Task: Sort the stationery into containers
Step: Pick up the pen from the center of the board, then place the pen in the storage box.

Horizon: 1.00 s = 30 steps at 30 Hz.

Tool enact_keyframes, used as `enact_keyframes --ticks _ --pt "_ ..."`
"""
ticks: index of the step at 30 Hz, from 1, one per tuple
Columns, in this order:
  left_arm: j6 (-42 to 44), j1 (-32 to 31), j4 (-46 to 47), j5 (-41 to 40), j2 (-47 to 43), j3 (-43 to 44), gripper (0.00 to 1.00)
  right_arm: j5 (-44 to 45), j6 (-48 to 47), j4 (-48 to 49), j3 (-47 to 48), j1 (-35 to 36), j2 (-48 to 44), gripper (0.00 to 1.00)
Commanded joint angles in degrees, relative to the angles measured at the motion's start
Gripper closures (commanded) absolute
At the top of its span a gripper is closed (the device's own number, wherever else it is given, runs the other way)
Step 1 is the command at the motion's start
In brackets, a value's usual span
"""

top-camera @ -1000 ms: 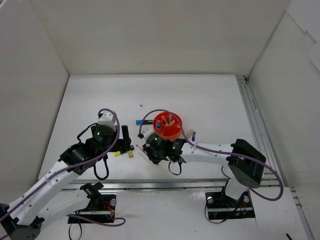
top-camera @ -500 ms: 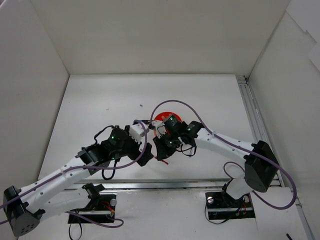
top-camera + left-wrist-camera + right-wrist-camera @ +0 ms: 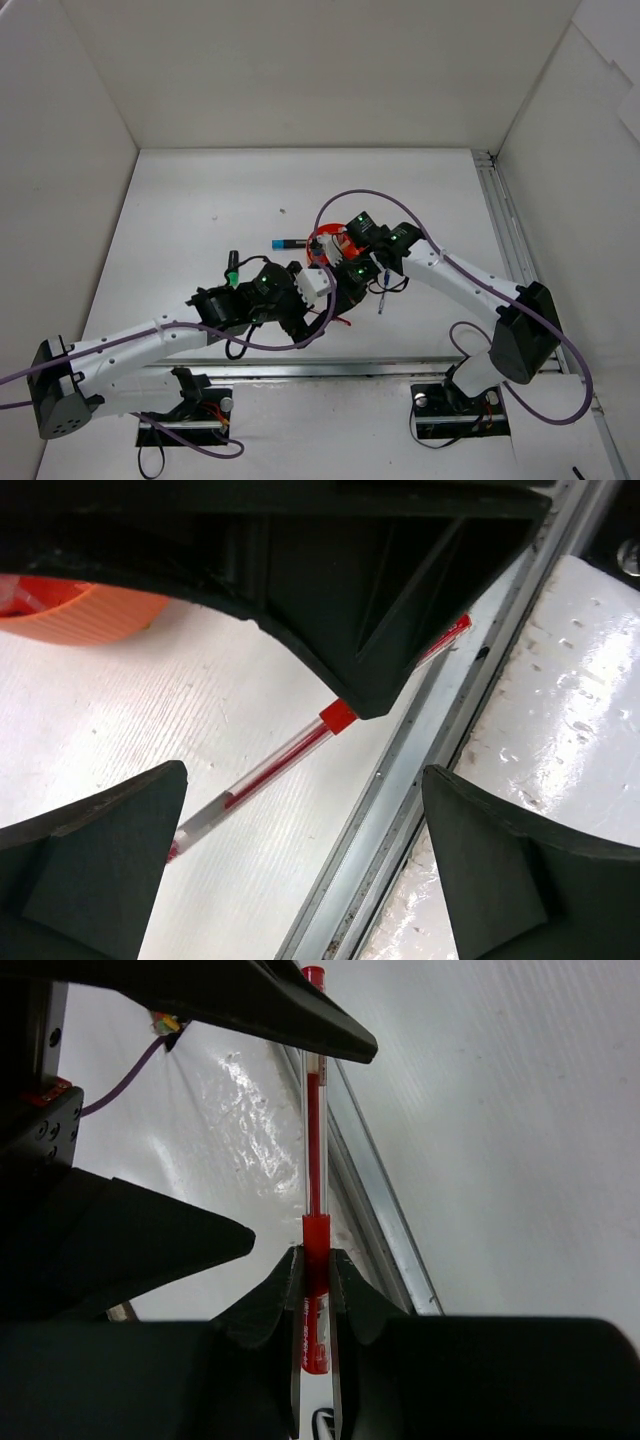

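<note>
My right gripper (image 3: pixel 350 277) is shut on a thin red pen (image 3: pixel 314 1160), gripping it at its red collar (image 3: pixel 316 1250); the pen hangs down towards the table's front rail. The pen's tip shows in the top view (image 3: pixel 341 322). My left gripper (image 3: pixel 300 880) is open and empty, close beside the right one (image 3: pixel 325 300), with the held pen (image 3: pixel 290 755) passing between its fingers (image 3: pixel 110 825). The orange tub (image 3: pixel 331 241) is mostly hidden behind both grippers; its rim shows in the left wrist view (image 3: pixel 80 615).
A blue-capped marker (image 3: pixel 288 242) lies left of the tub. A green-capped black highlighter (image 3: pixel 232 264) lies further left. A blue pen (image 3: pixel 382 299) lies right of the grippers. A metal rail (image 3: pixel 420 790) runs along the table's front edge.
My right gripper has lifted the red pen and carried it right and back towards the tub. My left arm has swung right next to it, uncovering the green-capped highlighter.
</note>
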Motion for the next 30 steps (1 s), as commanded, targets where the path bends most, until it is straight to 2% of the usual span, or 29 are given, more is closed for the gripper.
enact_keyframes --ticks 1,7,10,13,14,16,17,19,20,21,22,24,27,29,30 --pt "2.3 -0.6 4.0 3.7 -1.7 1.7 0.01 -7.8 -4.1 -4.2 1.9 -1.1 -3.4 1.0" --pt "2.6 -1.3 1.5 2.8 2.1 4.0 0.05 -16.2 -6.6 -5.9 2.3 -1.4 -3.5 1.0" --pt "2.6 -2.6 0.6 1.3 4.6 5.7 0.12 -16.3 -7.3 -8.0 3.2 -1.3 -3.7 1.0" --pt "2.4 -4.2 0.0 -0.9 6.0 6.9 0.27 -13.5 -7.3 -9.5 3.8 -1.3 -3.5 1.0" --pt "2.2 -4.2 0.1 -1.2 6.2 7.3 0.36 -13.4 -7.3 -9.7 3.9 -1.3 -3.5 1.0" --pt "2.4 -5.5 0.0 -1.8 6.3 7.5 0.44 -12.4 -7.1 -9.8 4.2 -1.3 -3.1 1.0" --pt "2.3 -5.5 0.0 -2.2 6.3 7.6 0.56 -11.7 -6.8 -9.8 4.5 -1.5 -3.0 1.0" --pt "2.2 -6.0 -0.4 -3.4 6.3 7.8 0.72 -9.1 -5.8 -10.0 5.2 -1.7 -3.3 1.0" --pt "2.0 -6.6 -0.4 -4.0 6.0 7.7 0.9 -8.4 -5.5 -10.0 5.5 -2.0 -3.6 0.99" --pt "1.6 -6.6 -0.4 -4.7 5.8 7.7 0.99 -7.4 -4.9 -10.0 5.6 -2.0 -3.9 0.97" --pt "1.5 -6.6 -0.2 -5.8 5.5 7.5 1.0 -6.9 -4.5 -9.9 6.1 -2.1 -4.7 0.9" --pt "1.1 -6.6 -0.1 -6.7 5.1 7.2 1.0 -6.2 -3.8 -10.0 6.5 -2.6 -5.6 0.89" --pt "0.8 -6.6 0.5 -8.2 4.2 7.0 1.0 -3.8 -2.3 -9.8 7.0 -3.9 -7.8 0.79" --pt "0.4 -6.6 0.5 -9.2 4.0 6.9 1.0 -2.0 -1.5 -9.8 7.3 -4.6 -8.8 0.64" --pt "0.0 -6.6 0.7 -10.2 3.7 6.9 1.0 -1.8 -1.3 -9.8 7.7 -5.0 -9.8 0.41"
